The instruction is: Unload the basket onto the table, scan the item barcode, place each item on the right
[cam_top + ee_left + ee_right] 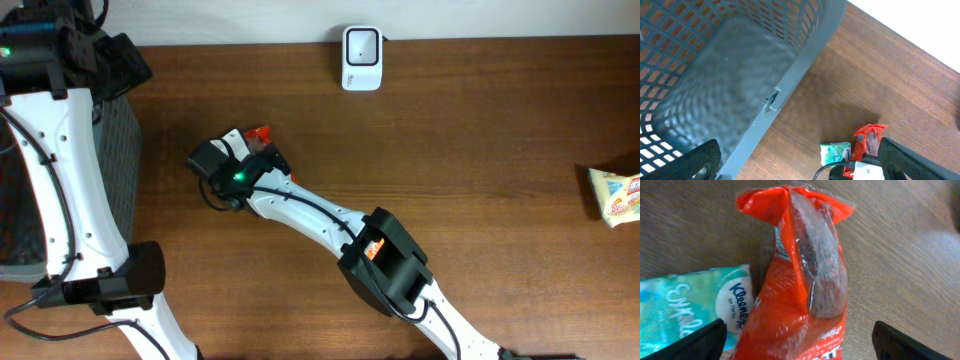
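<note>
A red snack packet (800, 275) with a clear window lies on the wooden table, its top end peeking out past my right gripper (258, 150) in the overhead view. In the right wrist view my right gripper (802, 345) is open, its dark fingertips (695, 340) standing either side of the packet with a gap on the right. A green Kleenex tissue pack (690, 305) lies against the packet's left side. The white barcode scanner (361, 57) stands at the table's far edge. My left gripper (805, 162) hangs open and empty above the basket's edge.
A grey mesh basket (715, 75) sits at the table's left side under my left arm (60, 180). A yellow snack bag (615, 195) lies at the right edge. My right arm (380, 250) crosses the table diagonally from the bottom right.
</note>
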Motion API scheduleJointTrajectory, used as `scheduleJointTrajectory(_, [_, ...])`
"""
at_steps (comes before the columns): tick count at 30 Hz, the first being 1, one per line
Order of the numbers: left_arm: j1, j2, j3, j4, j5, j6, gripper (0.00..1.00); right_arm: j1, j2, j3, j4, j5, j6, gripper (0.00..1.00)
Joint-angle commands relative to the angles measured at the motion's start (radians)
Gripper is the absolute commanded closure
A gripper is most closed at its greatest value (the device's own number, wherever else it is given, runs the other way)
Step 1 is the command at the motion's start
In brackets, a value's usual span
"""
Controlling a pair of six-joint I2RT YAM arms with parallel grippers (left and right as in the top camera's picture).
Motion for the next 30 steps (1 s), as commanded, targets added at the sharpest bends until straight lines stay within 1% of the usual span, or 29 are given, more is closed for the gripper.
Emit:
scheduleJointTrajectory(1, [0.005,-0.026,0.009,-0.001,0.011,0.014,0.01,-0.022,0.043,-0.003,-0.012,0.008,0.011,0.09])
scheduleJointTrajectory(2, [0.005,-0.026,0.009,-0.001,0.011,0.014,0.01,-0.023,0.043,-0.003,-0.015,0.008,0.011,0.15])
scheduleJointTrajectory(3, [0.005,-0.026,0.009,-0.001,0.011,0.014,0.01,-0.023,0.043,-0.003,-0.015,0.008,0.011,0.26])
scheduleJointTrajectory(6, [0.005,-0.026,0.009,-0.001,0.011,0.014,0.01,-0.024,0.035,0.009,-0.023,0.009,0.011,0.46])
scheduleJointTrajectory(8, [0.005,-0.026,0.008,-0.001,0.011,0.014,0.01,-0.023,0.035,0.028,-0.041,0.008,0.011,0.65])
scheduleJointTrajectory(12, [0.005,-0.026,0.008,-0.002,0.011,0.014,0.01,-0.024,0.035,0.090,-0.101,0.008,0.011,0.83])
scheduleJointTrajectory(14, [0.005,-0.026,0.008,-0.001,0.011,0.014,0.01,-0.024,0.034,0.129,-0.145,0.008,0.011,0.94])
scheduleJointTrajectory(15, [0.005,-0.026,0.008,-0.001,0.011,0.014,0.01,-0.026,0.034,0.151,-0.169,0.008,0.011,0.96])
scheduleJointTrajectory(17, [0.005,-0.026,0.008,-0.001,0.010,0.014,0.01,-0.031,0.034,0.195,-0.217,-0.019,0.011,0.96])
scheduleJointTrajectory(19, [0.005,-0.026,0.008,-0.001,0.010,0.014,0.01,-0.045,0.033,0.224,-0.246,-0.084,0.011,0.96])
scheduleJointTrajectory(21, [0.005,-0.026,0.008,-0.001,0.010,0.014,0.01,-0.079,0.033,0.254,-0.278,-0.211,0.011,0.96])
scheduleJointTrajectory(25, [0.005,-0.026,0.008,-0.001,0.010,0.014,0.01,-0.181,0.032,0.257,-0.314,-0.505,0.011,0.96])
scheduleJointTrajectory(30, [0.005,-0.026,0.008,-0.001,0.010,0.014,0.01,-0.347,0.032,0.257,-0.348,-0.997,0.009,0.96])
